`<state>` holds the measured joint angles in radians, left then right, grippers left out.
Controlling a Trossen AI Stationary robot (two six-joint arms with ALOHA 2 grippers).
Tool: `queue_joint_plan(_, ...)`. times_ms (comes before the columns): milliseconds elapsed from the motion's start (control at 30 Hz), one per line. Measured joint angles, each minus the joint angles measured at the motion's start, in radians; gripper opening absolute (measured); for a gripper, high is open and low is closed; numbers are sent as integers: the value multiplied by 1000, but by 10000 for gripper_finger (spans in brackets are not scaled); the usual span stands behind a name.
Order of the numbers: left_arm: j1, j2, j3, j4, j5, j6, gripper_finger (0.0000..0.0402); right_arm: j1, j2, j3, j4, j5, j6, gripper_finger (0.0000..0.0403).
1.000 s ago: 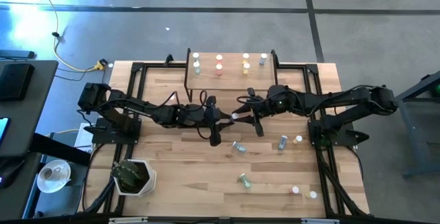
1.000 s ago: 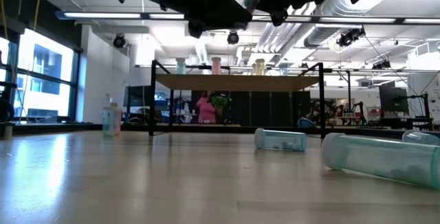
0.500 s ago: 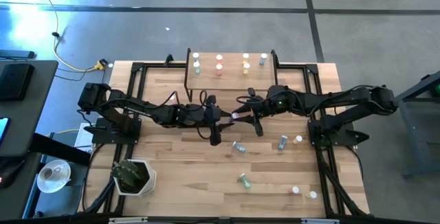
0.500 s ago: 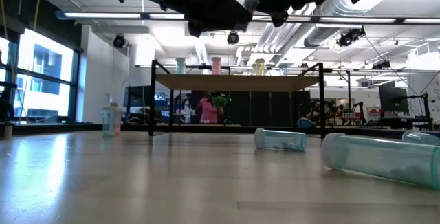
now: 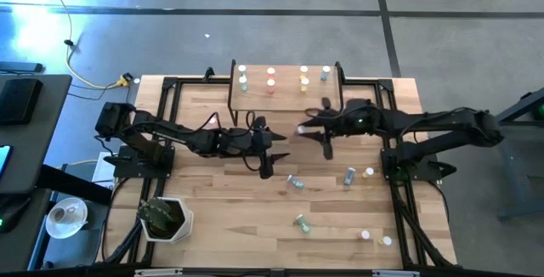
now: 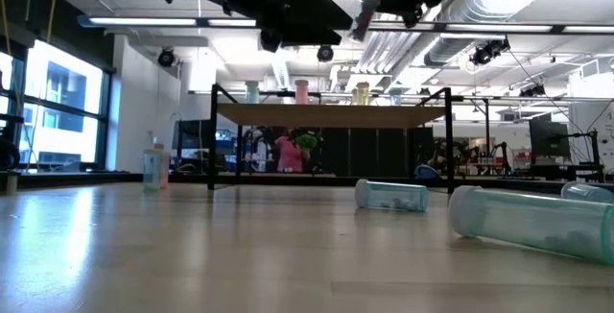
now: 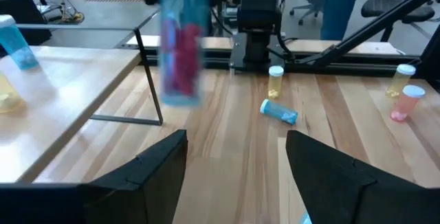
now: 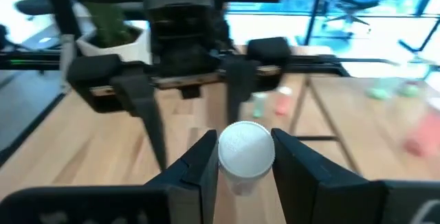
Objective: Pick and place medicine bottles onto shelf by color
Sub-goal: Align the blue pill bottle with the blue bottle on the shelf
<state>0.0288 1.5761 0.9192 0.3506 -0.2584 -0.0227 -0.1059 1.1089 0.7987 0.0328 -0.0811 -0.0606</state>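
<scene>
- Right gripper [image 5: 308,129] is clamped on a medicine bottle [image 8: 245,150], its white cap seen between the two fingers in the right wrist view; the left wrist view shows the bottle's body [image 7: 180,49] as clear blue with pink-red contents, hanging in the air above the table [image 5: 212,217].
- Left gripper [image 5: 274,145] stands with its jaws wide and nothing between them, at mid-table just left of the right gripper, facing it; this looks like the letting-go side of a hand-over, though that is a judgement.
- Loose bottles [image 5: 296,181] lie and stand on the near right of the table, awaiting sorting.
- Both arms reach in from the sides, stretched toward the middle, hands raised off the wood.
- Shelf [image 5: 255,96] sits at the far edge, bottles [image 5: 271,81] upright on it in colour groups; the blue one at the right end marks the likely spot for the held bottle.
</scene>
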Motion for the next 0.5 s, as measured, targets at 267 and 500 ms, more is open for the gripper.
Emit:
queue_joint_plan(267,4,-114,2,-144,-15,0,239,-94,-168,0,-61,115,-24,99)
queue_joint_plan(500,5,-238,2,-305,-23,0,239,-222,-250,0,-72,290,-71,99)
